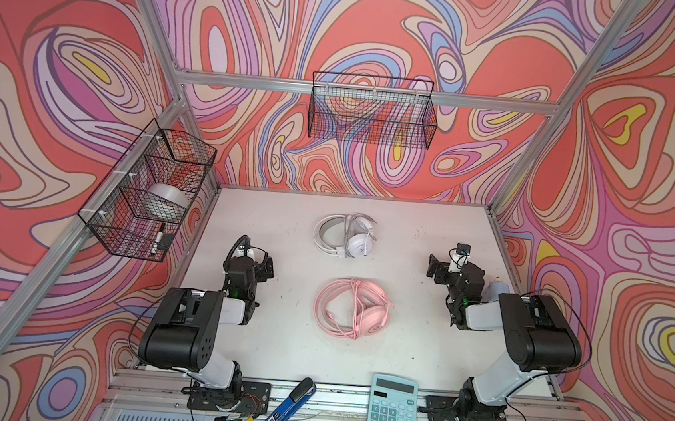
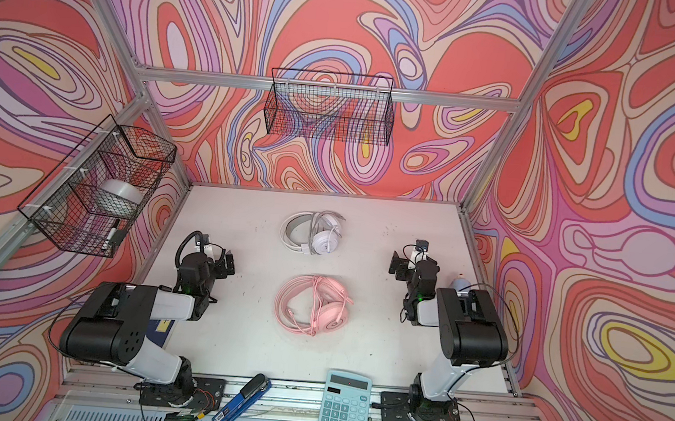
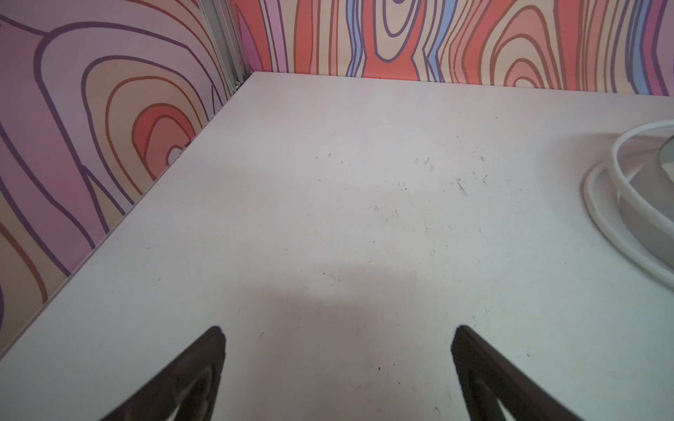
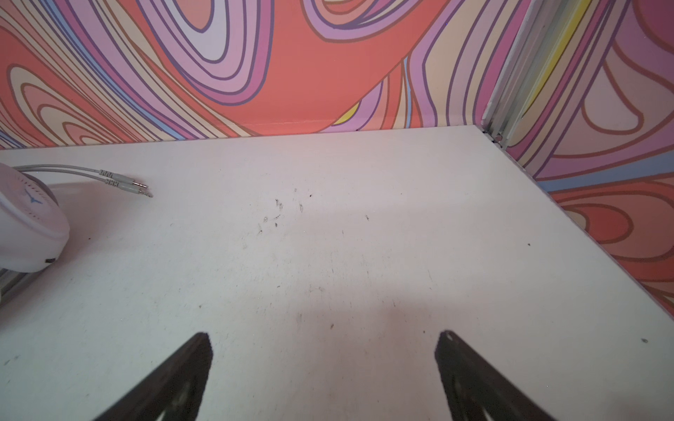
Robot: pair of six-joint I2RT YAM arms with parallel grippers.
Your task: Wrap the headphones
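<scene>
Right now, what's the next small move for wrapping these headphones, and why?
Probably swing the open, empty left end effector toward the pink padded over-ear headset: its pink cord lies in loose loops on that side, and the right end effector is open and empty too.

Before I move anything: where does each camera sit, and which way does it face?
Top views: high over the front edge, looking down toward the back wall; whole left arm, right arm, left gripper, right gripper, plus pink headphones and white headphones.
Left wrist: low behind the left gripper, facing the table's far left corner; its open fingers show.
Right wrist: same, facing the far right corner; its open fingers show.
Shared: both wrist views catch the white headphones' edge, neither the pink pair.
</scene>
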